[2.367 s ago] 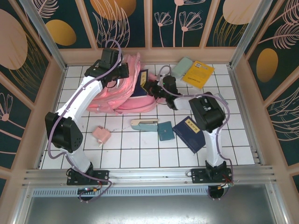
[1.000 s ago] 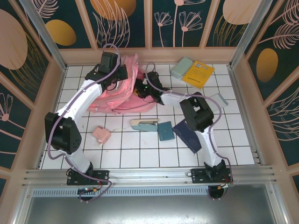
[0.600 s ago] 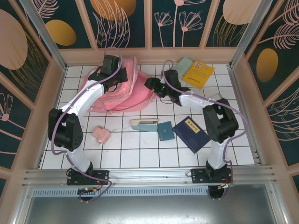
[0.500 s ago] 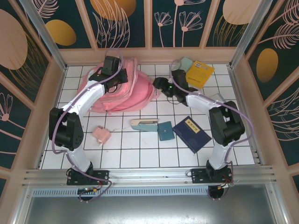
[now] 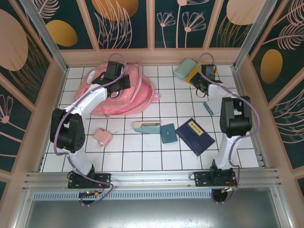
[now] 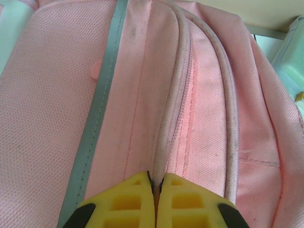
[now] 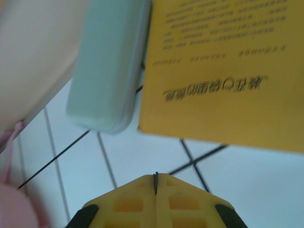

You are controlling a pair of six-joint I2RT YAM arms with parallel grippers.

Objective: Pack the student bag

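Where one student bag (image 5: 130, 97) lies, two books (image 5: 194, 136) (image 7: 228, 71) lie.

We are finding bare tiles (image 5: 171, 90) lying open between the student bag (image 5: 137, 94) and the mint case (image 5: 184, 69) at the far side, while the teal pouch (image 5: 168, 133) and navy book (image 5: 194, 137) are crowding the middle.

White tiled floor (image 5: 142, 156), seemingly floral walls (image 5: 128, 23)
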